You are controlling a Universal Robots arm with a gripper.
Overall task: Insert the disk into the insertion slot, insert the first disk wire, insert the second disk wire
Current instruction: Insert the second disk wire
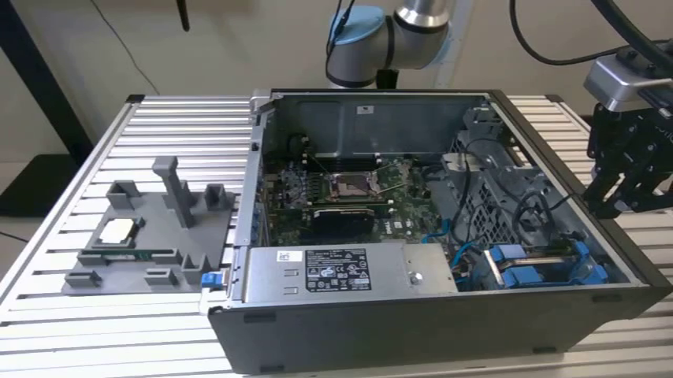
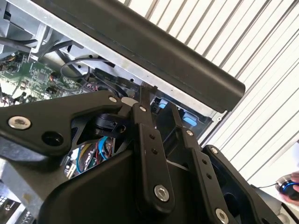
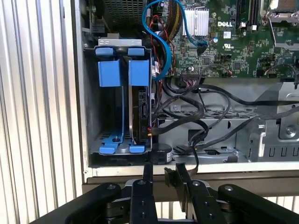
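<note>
Universal Robots arm [image 1: 423, 14]: a silver link and a blue-capped joint [image 1: 355, 35] stand at the far side of the scene, near the middle of the exterior view. The grey wrist block [image 1: 622, 79] hangs at the exterior view's right, nearer than the joint. Below it the black gripper [image 1: 629, 201] points downward. In both wrist views its two fingers [image 3: 147, 175] [image 2: 142, 107] stand a narrow gap apart, with a black cable plug between the jaws. The black linkage bars [image 3: 88, 203] splay outward behind the fingers.

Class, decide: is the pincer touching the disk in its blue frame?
Apart. The exterior view shows the pincer outside the case wall, the disk inside.
</note>
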